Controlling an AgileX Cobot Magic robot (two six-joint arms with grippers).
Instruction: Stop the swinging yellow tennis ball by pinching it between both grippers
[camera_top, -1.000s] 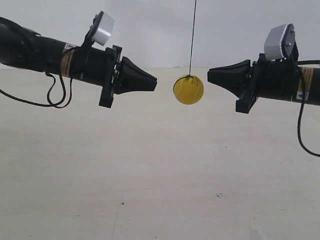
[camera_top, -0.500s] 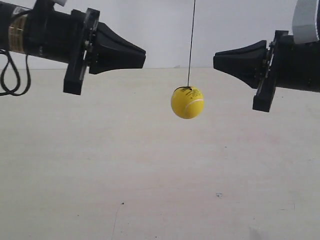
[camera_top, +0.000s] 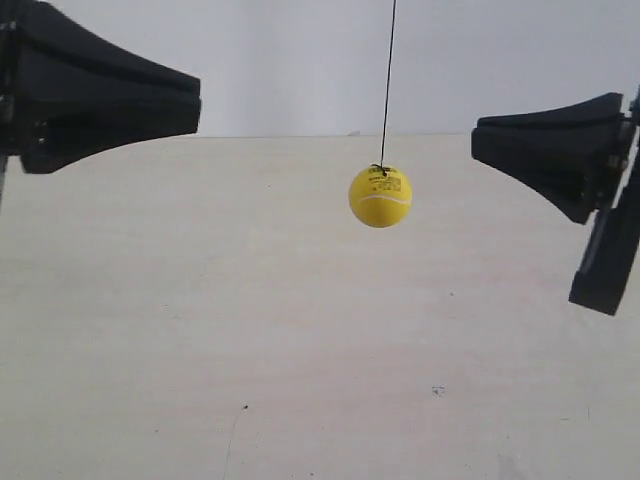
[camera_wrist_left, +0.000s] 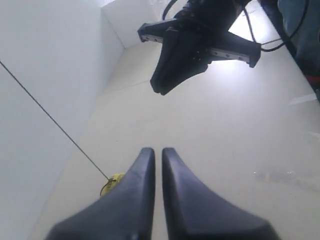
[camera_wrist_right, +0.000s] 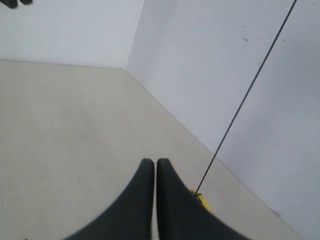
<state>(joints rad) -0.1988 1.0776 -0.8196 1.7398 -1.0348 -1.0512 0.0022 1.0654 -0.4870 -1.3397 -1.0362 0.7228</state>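
Left tool (camera_wrist_left: 154, 150), right tool (camera_wrist_right: 150, 161) backed off ball (camera_top: 380, 197), both pinched together; beige tabletop (camera_top: 300, 350), white wall (camera_top: 300, 60).

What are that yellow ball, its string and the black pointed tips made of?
Ball: probably felt-covered, like a tennis ball; matte yellow with a white curved seam. String: thin black cord, perhaps thread or nylon; too fine to tell. Left gripper and right gripper: likely moulded plastic, smooth matte black with a faint sheen.

Yellow tennis ball (camera_top: 380, 197) hangs free between closed left tool (camera_wrist_left: 157, 150) and right tool (camera_wrist_right: 151, 161).
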